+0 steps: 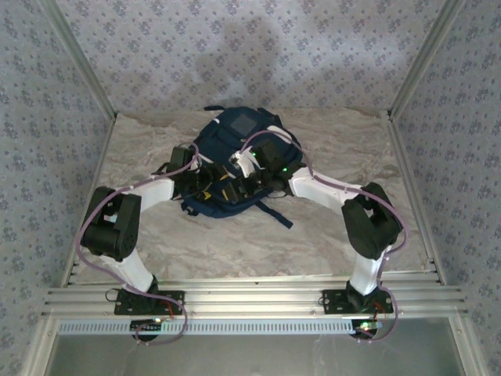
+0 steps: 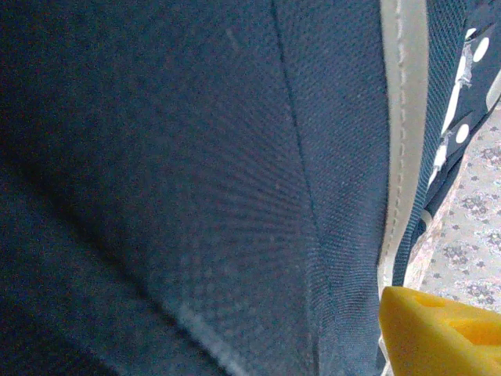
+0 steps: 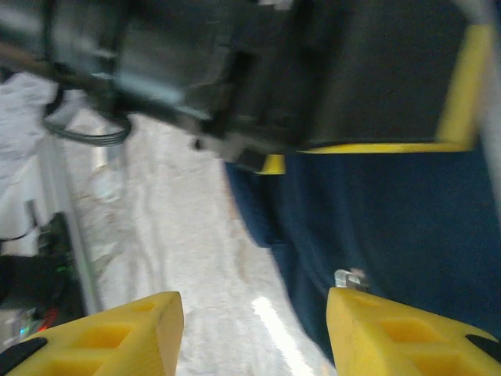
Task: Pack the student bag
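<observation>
The navy-blue fabric backpack with white stripes (image 1: pixel 235 139) lies towards the far edge of the marbled counter (image 1: pixel 235 247). The right claw (image 3: pixel 254 317), spread, sits beside what looks like a small metal zip pull (image 3: pixel 350 277): centre on it before pinching. Whether the left claw (image 1: pixel 207 185) grips anything cannot be told.

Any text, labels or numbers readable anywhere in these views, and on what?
None readable.
The grey patch on the student bag is too small to show any print.
The white dots on its fabric in the left wrist view are a pattern, not lettering.
</observation>
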